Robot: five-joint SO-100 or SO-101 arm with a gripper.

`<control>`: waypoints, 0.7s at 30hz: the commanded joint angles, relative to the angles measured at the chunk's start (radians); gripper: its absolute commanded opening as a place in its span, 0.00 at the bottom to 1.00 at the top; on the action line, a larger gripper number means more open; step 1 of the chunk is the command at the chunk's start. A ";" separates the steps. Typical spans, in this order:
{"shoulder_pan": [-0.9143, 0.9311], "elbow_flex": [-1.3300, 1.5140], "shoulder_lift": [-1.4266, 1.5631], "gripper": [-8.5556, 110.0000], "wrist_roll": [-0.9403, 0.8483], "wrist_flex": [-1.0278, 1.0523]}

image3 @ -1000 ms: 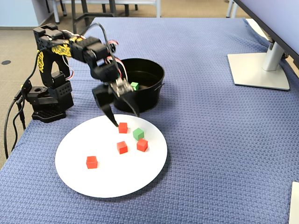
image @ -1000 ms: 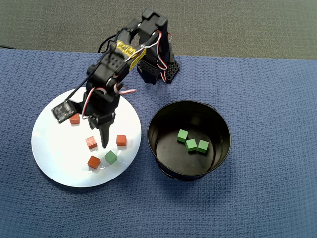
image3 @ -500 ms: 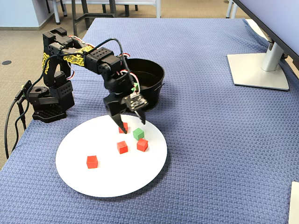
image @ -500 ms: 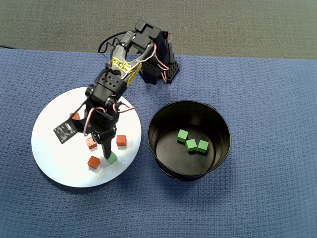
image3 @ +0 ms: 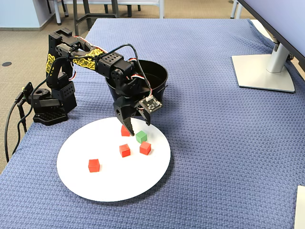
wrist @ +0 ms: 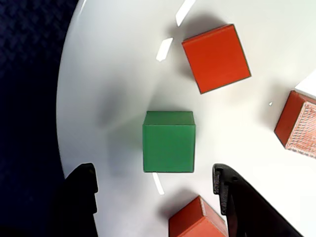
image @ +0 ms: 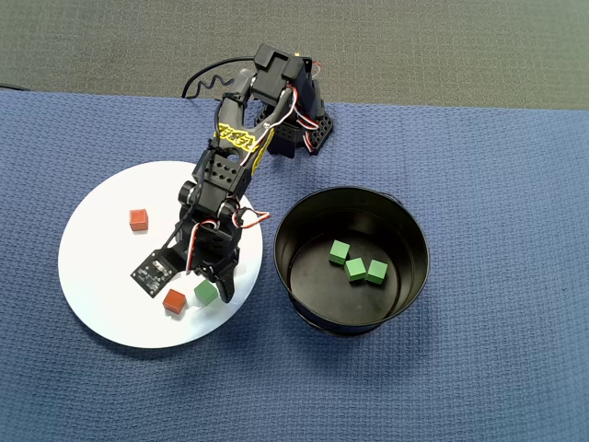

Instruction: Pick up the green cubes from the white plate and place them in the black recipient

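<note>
The end effector [wrist: 155, 190] hangs spread wide and empty over the white plate [wrist: 98, 74]; the last green cube [wrist: 168, 141] lies just ahead, centred between its fingers; next, I judge, it should drop straight down, then clamp; orange-red cubes [wrist: 216, 58] crowd close.
</note>
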 commanded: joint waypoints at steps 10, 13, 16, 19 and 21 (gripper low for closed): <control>-0.009 -0.035 -0.057 0.26 -0.026 -0.083; -0.009 -0.040 -0.075 0.25 0.005 -0.097; -0.012 -0.040 -0.086 0.23 0.031 -0.117; -0.014 -0.040 -0.094 0.10 0.048 -0.126; -0.014 -0.040 -0.097 0.07 0.055 -0.132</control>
